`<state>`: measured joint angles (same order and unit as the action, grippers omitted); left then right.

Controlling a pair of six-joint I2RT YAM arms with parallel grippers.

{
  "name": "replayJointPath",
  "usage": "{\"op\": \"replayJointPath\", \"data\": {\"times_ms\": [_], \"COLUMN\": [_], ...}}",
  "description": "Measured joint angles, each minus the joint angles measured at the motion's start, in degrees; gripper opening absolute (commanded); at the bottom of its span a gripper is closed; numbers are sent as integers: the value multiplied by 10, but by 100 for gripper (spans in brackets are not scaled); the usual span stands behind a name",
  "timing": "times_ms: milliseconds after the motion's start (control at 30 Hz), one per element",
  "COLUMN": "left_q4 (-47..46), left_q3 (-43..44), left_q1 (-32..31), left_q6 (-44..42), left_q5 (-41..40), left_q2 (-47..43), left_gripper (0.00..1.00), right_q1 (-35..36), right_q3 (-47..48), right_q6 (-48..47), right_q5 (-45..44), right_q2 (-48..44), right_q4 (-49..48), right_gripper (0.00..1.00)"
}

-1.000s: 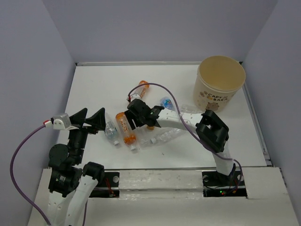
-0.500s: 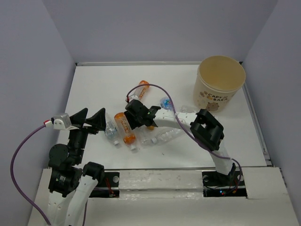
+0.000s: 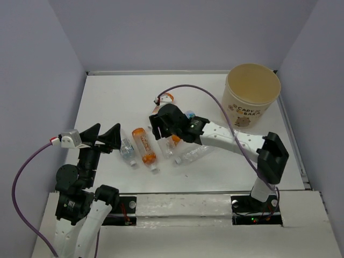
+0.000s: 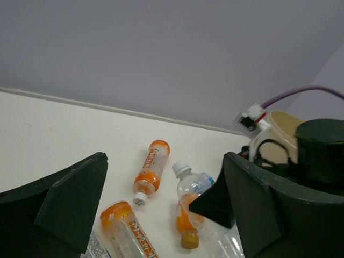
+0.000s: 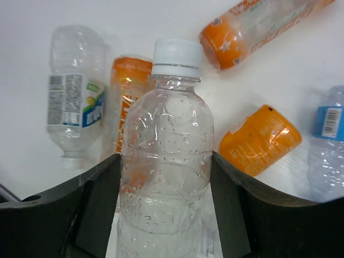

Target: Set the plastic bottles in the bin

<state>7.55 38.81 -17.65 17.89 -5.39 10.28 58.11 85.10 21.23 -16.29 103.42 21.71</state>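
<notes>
My right gripper is shut on a clear plastic bottle with a white cap; both fingers press its sides, and it also shows in the top view. Below it lie an orange-labelled bottle, a clear labelled bottle, another clear bottle, a blue-labelled one and an orange one farther back. The tan bin stands upright at the back right. My left gripper is open and empty, raised at the left, apart from the bottles.
Pale lavender side walls ring the white table. My right arm stretches across the middle, its elbow at the right near the bin. Purple cables loop over both arms.
The right arm's elbow has swung out to the right, and its gripper has shifted slightly up and right with the clear bottle in it. The left arm has not moved.
</notes>
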Motion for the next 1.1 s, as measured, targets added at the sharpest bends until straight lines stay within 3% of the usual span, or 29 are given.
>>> {"op": "replayJointPath", "data": {"times_ms": [267, 333, 500, 667, 900, 933, 1033, 1100], "left_q4": [0, 0, 0, 0, 0, 0, 0, 0], "left_q3": [0, 0, -1, -1, -1, -1, -1, -1], "left_q1": [0, 0, 0, -6, -12, -12, -14, -14], "left_q6": [0, 0, 0, 0, 0, 0, 0, 0], "left_q5": [0, 0, 2, 3, 3, 3, 3, 3], "left_q2": [0, 0, -7, -11, -16, -18, -19, -19], "left_gripper": [99, 99, 99, 99, 99, 99, 99, 99], "right_q1": [-21, -65, -268, -430, -522, -527, -529, -529], "right_q3": [-27, -30, -66, -66, -60, -74, -127, -163], "right_q6": [-40, -52, -75, -98, -127, -127, -127, -126], "right_q5": [-71, -87, -145, -191, -200, -196, -180, -174], "right_q2": [-186, -219, -297, -304, -217, -209, -208, -212], "right_q4": [-63, -80, -159, -255, -339, -346, -369, -389], "right_gripper": [44, 45, 45, 44, 46, 48, 78, 92]}}
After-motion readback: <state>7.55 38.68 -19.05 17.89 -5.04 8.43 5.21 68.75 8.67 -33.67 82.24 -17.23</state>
